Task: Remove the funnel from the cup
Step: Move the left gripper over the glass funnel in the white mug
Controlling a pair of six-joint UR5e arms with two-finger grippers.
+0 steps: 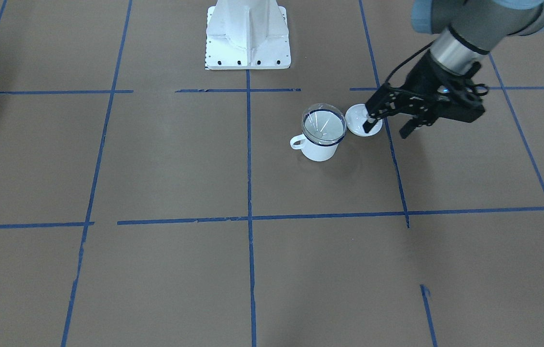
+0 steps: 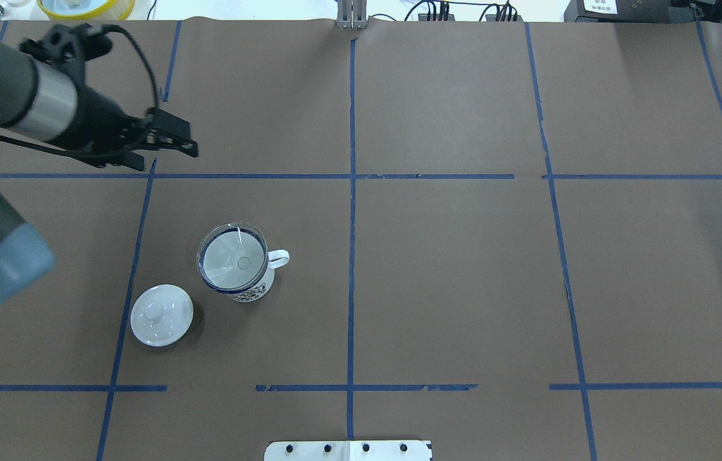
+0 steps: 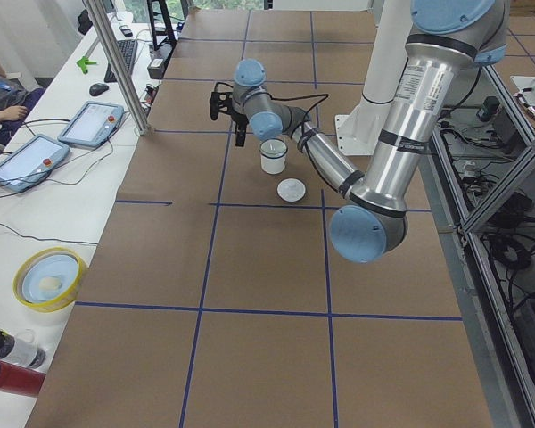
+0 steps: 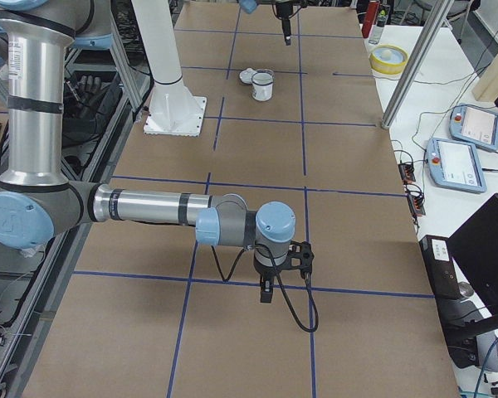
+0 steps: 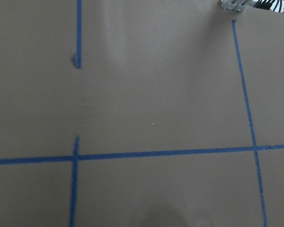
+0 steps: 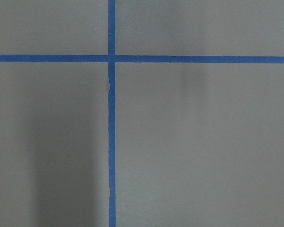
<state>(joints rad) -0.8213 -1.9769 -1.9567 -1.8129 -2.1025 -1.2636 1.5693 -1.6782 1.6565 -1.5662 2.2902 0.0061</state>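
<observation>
- On the brown table (image 2: pixel 463 282), in the robot's left half, I see the cup (image 2: pixel 252 291) standing upright, its handle toward the robot's right.
- The funnel (image 2: pixel 233 261) sits in the cup, wide mouth resting at the blue rim, stem down inside.
- A white lid (image 2: pixel 161 315) lies just beside the cup on the robot's left, not touching it.
- My left gripper (image 1: pixel 390 130) hangs above the table on the lid's side, fingers spread wide, gripping nothing, clear of the funnel.
- My right gripper (image 4: pixel 266 292) hangs low, well apart from the cup; its fingers are parted wide.
</observation>
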